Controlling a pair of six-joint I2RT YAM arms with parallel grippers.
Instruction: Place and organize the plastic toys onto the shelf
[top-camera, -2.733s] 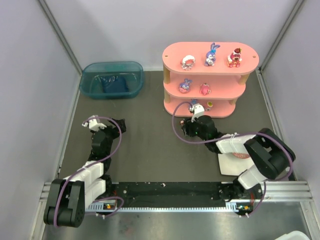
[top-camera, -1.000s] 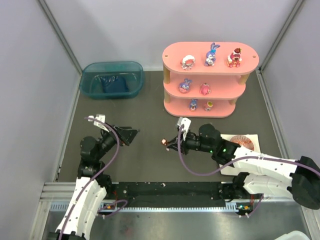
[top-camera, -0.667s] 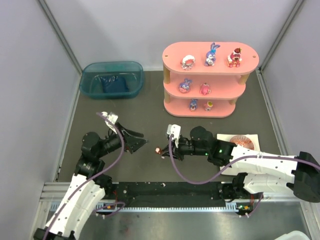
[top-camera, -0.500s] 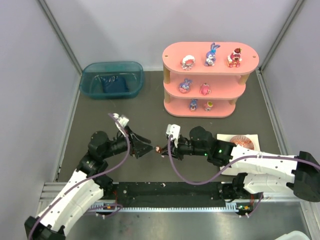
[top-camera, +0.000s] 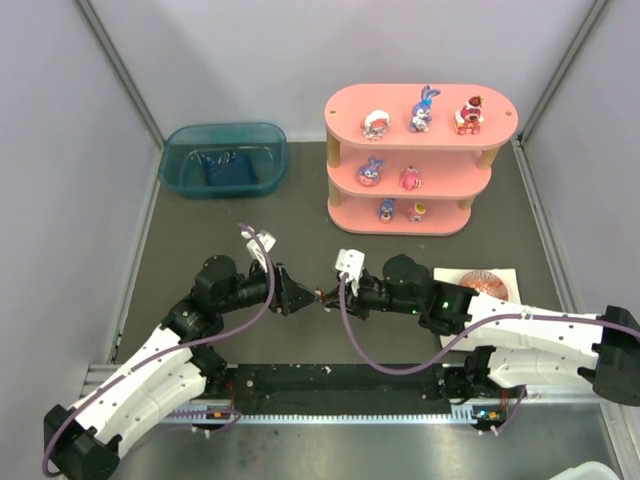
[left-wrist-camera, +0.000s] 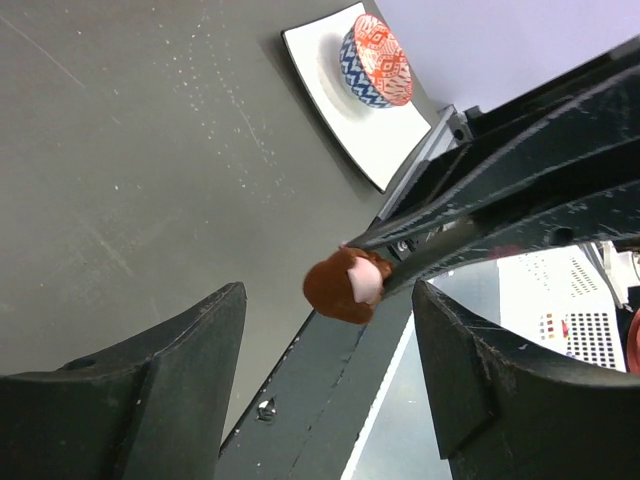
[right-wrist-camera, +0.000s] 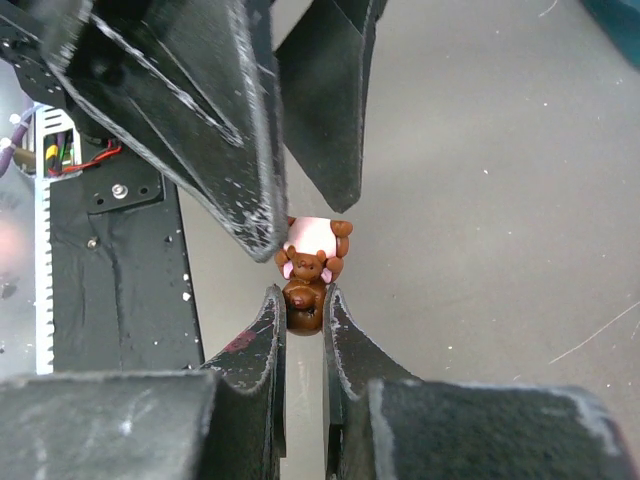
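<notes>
The right tool (right-wrist-camera: 301, 300) pinches a glossy brown, pink-faced bear figurine (right-wrist-camera: 306, 262) over the bench's (top-camera: 300, 210) front middle. The left tool (left-wrist-camera: 328, 300) stands open, its wedge-shaped black jaws flanking the figurine, a gap only the wrist views show.

Bear figurine (right-wrist-camera: 305, 270): smooth glossy plastic, brown and pink. Right gripper (right-wrist-camera: 302, 300): matt black plastic, edges scuffed pale. Tabletop (left-wrist-camera: 120, 150): matt dark grey, dust-speckled. Shelf (top-camera: 345, 120): smooth pink boards, pale wooden posts.

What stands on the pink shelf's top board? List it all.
Three toys: a pink-white figurine at left, the long-eared purple-blue bunny in the middle, a red figurine at right. The top board covers the rear of the tiers below.
</notes>
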